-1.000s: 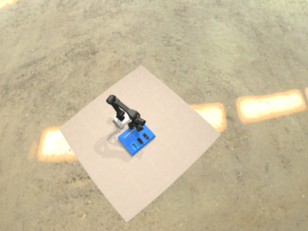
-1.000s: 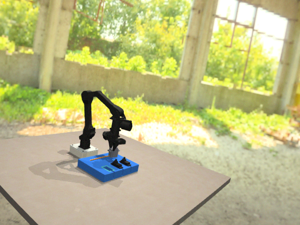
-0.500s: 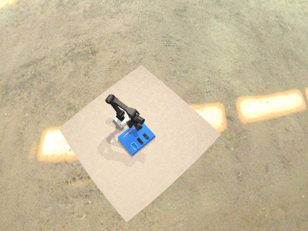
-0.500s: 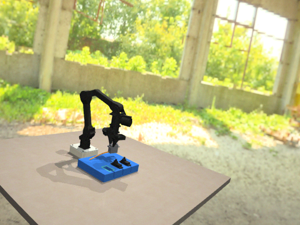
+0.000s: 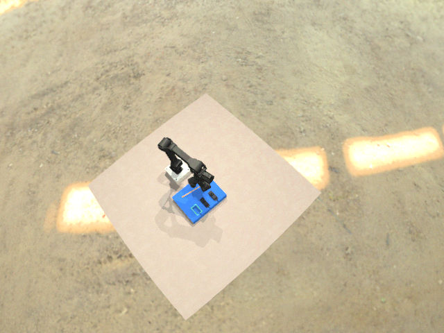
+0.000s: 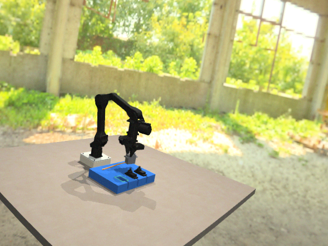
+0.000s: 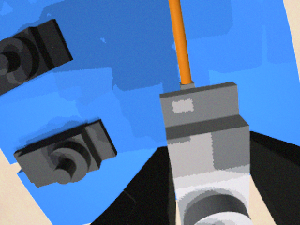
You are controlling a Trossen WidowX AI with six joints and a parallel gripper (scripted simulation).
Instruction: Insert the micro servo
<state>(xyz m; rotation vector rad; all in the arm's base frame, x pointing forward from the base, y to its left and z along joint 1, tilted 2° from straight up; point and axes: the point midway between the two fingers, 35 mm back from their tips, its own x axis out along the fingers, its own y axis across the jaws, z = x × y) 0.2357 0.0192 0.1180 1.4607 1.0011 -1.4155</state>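
Claw [image 5: 199, 187] [image 6: 130, 155] [image 7: 205, 149] pinches grey micro servo [image 6: 130, 159] [image 7: 202, 109] by its body; case likely light, stiff (orange cable [image 5: 191, 191] [image 6: 114, 166] [image 7: 180, 42] probably bends).

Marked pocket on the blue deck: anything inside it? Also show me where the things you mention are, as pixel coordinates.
Nothing visible inside the marked pocket [image 5: 196, 209] [image 6: 121, 178], only blue within the green outline. From the exterior view, its near rim hides part of the floor.

Grey servo [image 6: 130, 159] [image 7: 206, 145] gripped above the deck; orange cable [image 5: 191, 192] [image 6: 114, 166] [image 7: 181, 44] towards wrist-view 12 o'clock; green-outlined pocket [image 5: 196, 209] [image 6: 121, 179] at exterior-view 7 o'clock from it.
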